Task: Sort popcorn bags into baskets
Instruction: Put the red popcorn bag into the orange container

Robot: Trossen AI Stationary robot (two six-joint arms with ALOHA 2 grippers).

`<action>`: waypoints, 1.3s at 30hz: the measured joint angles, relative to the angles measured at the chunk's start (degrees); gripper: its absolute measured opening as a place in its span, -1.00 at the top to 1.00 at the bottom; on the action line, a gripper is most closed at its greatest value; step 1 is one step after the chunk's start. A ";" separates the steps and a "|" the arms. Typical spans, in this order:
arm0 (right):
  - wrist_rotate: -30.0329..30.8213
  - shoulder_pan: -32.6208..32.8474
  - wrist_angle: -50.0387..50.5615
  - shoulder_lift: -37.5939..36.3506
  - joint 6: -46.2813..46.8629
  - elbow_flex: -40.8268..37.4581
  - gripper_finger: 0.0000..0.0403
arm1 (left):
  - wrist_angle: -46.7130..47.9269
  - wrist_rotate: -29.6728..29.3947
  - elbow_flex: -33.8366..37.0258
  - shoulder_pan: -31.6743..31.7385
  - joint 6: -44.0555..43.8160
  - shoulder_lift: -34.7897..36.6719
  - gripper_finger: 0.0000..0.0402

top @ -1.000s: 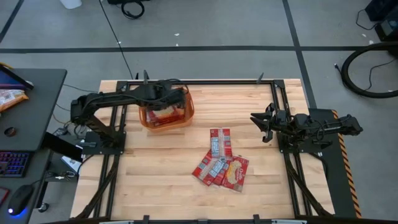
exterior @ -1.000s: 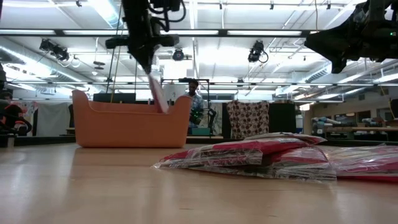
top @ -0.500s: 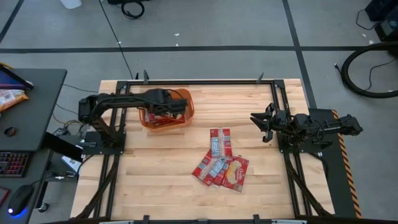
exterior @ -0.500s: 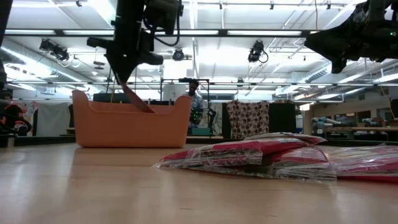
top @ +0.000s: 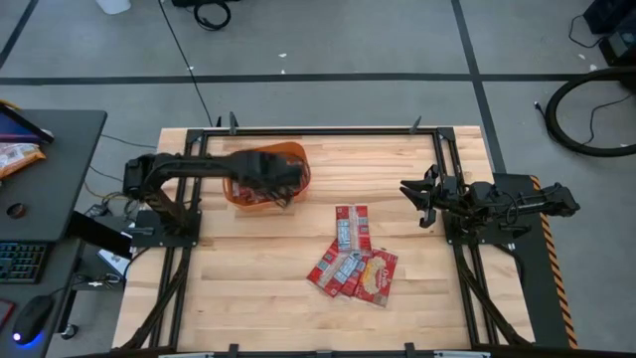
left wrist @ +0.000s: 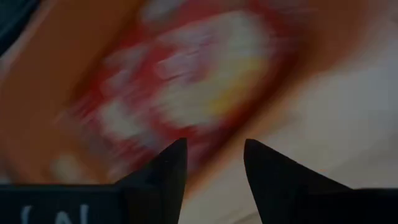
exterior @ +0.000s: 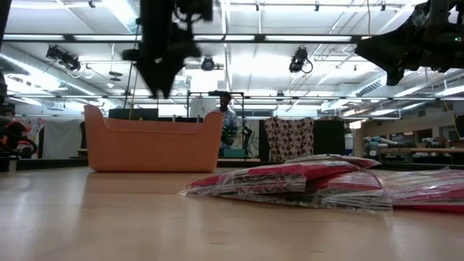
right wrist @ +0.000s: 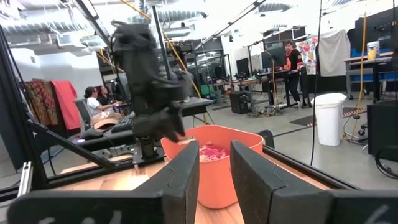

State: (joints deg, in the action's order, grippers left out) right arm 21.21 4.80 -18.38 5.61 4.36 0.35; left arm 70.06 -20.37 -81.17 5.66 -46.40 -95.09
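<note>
The orange basket (top: 298, 157) stands at the table's far left, also in the low view (exterior: 152, 145) and the right wrist view (right wrist: 249, 142). Red popcorn bags (left wrist: 186, 81) lie inside it. My left gripper (left wrist: 214, 146) hovers open just above the basket's near side (top: 286, 189), with nothing between its fingers (exterior: 159, 81). Several more popcorn bags (top: 353, 261) lie flat and overlapping near the table's middle (exterior: 290, 183). My right gripper (top: 407, 189) waits at the right, raised and open (right wrist: 214, 163).
Bare wooden tabletop (top: 248, 288) lies in front of the basket and left of the bag pile. Black arm frames run along both side edges (top: 174, 268). People sit and stand in the room beyond the table (right wrist: 96, 99).
My left gripper carried a popcorn bag hanging from its fingers over the basket, dipped toward the basket and let go. The bag tipped over and dropped inside. The gripper has gone slightly toward the table's near edge and come down a little, still clear of the rim.
</note>
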 joint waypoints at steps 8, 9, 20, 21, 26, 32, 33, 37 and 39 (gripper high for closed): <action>-0.01 0.00 0.05 0.00 0.01 -0.01 0.53 | -12.94 -3.74 -0.06 -10.78 5.64 -0.99 0.25; -0.02 0.01 0.05 0.00 0.01 0.00 0.53 | -13.99 -3.51 -0.05 -11.61 5.29 -1.37 0.25; 0.15 0.01 0.05 0.01 0.01 0.00 0.53 | -32.69 2.73 0.02 -20.09 6.55 -14.01 0.25; 0.15 0.00 0.03 0.01 0.00 -0.01 0.53 | -35.67 3.72 0.02 -20.58 6.26 -15.16 0.25; 0.15 0.00 -0.10 0.02 0.00 0.01 0.53 | -42.59 5.53 -5.21 -22.85 3.74 -21.57 0.25; 0.13 0.02 0.05 0.02 0.02 -0.01 0.53 | -30.25 -0.04 -21.52 -23.86 4.77 -30.76 0.25; 0.13 0.01 0.03 0.00 0.01 -0.01 0.53 | -27.97 -1.58 -23.70 -23.88 5.48 -32.10 0.25; 0.14 0.00 0.03 0.00 0.02 0.00 0.53 | -26.54 -6.66 -29.28 -23.88 10.12 -35.46 0.21; 0.13 0.02 0.04 0.02 0.00 -0.01 0.53 | -27.04 -8.36 -30.16 -23.88 13.89 -36.53 0.16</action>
State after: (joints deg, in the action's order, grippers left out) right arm 21.34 4.81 -18.33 5.63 4.37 0.34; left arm 43.01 -28.73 -111.33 -18.22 -32.51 -131.62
